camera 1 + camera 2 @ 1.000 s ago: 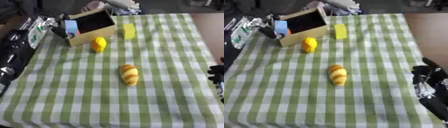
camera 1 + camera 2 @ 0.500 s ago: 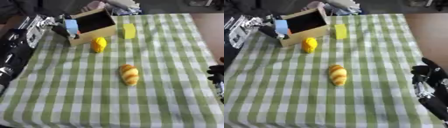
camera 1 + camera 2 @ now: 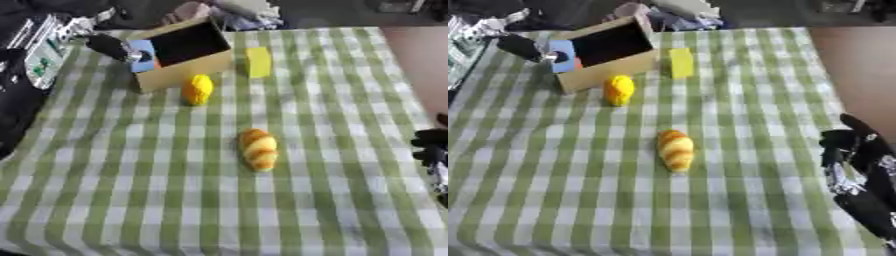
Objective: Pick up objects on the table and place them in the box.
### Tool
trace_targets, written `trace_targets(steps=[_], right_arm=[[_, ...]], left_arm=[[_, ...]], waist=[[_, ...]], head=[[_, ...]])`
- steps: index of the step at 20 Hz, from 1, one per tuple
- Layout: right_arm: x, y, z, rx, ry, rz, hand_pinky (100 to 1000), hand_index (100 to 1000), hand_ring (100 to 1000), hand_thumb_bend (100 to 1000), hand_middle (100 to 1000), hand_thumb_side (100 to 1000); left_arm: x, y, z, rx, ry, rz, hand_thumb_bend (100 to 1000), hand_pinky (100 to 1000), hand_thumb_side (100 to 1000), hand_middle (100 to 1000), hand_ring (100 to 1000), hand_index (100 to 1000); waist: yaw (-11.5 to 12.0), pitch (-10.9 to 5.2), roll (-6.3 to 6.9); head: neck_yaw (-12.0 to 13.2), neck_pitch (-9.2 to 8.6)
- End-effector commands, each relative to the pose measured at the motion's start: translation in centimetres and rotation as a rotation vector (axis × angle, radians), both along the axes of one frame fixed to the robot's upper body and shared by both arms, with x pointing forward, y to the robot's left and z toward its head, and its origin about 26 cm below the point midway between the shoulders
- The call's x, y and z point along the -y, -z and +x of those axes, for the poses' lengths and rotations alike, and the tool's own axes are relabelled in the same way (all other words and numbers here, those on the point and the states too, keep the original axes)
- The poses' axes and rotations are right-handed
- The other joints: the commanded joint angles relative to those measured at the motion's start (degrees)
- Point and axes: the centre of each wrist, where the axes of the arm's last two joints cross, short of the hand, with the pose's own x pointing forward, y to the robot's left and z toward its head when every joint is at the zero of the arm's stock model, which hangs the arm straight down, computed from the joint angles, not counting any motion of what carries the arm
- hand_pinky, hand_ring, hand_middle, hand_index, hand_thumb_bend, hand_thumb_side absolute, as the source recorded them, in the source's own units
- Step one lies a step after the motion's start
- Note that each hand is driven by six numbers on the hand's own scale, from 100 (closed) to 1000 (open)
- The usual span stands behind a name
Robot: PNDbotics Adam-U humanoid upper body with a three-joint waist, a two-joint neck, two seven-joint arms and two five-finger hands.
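The box is sitting at the table's far left; a lemon is lying just before it, a block standing right of it, a bread roll lying mid-table.

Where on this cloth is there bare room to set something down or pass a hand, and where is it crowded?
Free: the whole near half of the checked cloth below the bread roll, and the right strip between the roll and the right hand. Crowded: the far left corner, where the box, yellow round object, yellow block and left hand cluster.
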Motion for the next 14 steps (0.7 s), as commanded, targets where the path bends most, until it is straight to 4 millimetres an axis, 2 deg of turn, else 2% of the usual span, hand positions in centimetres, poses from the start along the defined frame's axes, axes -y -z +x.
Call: trace_targets(steps=[1,6,10,14], right_arm=[[0.4,-0.8,0.2,0.028,0.014,-0.012,676,937,739,100,712,470],[1.2,-1.5,0.4,0.050,0.042,-0.038,677,938,739,100,713,470],[1.9,-2.5,0.7,0.078,0.059,-0.076,681,939,740,100,716,470],[3.2,-4.3,1.3,0.119,0.079,-0.160,688,942,743,100,721,465]], left_arm=[[-0.5,-2.9,-1.8,0.133,0.006,-0.010,505,759,574,780,727,861],[0.4,-2.9,-4.9,0.270,0.071,-0.103,441,755,556,759,713,847],[1.8,-1.2,-7.3,0.361,0.112,-0.218,390,749,540,744,702,840],[3.7,0.7,-9.4,0.435,0.159,-0.343,339,745,530,730,692,835]], waist=[[0.3,-1.53,-0.08],[1.1,-1.33,-0.27],[1.9,-1.15,-0.52],[2.8,-1.01,-0.97]], head=[[-0.5,0.25],[-1.2,0.25],[-2.0,0.25],[-2.8,0.25]])
